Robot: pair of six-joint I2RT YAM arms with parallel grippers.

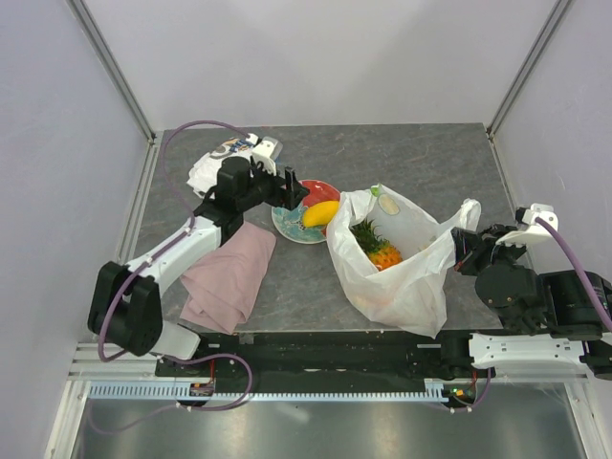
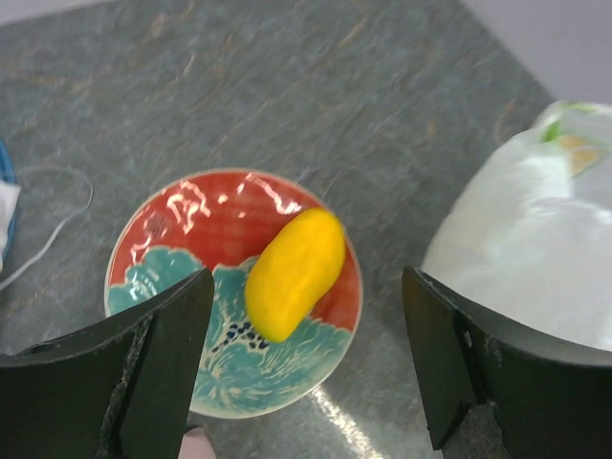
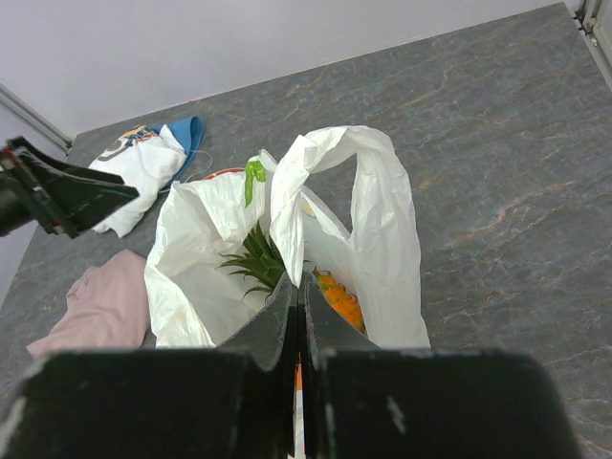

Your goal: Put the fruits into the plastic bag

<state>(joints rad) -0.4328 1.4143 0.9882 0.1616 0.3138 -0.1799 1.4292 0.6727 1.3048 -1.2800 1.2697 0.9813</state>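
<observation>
Above the red-and-teal plate, my left pincer hangs with its jaws spread wide and empty, the fingers flanking, but apart from, the one yellow mango lying on that plate. At the right of the table, my right pincer is closed tight on the rim of the plastic bag, which stands open just beside the plate with the pineapple inside. A pink cloth lies left of the plate, a white cloth beyond it.
</observation>
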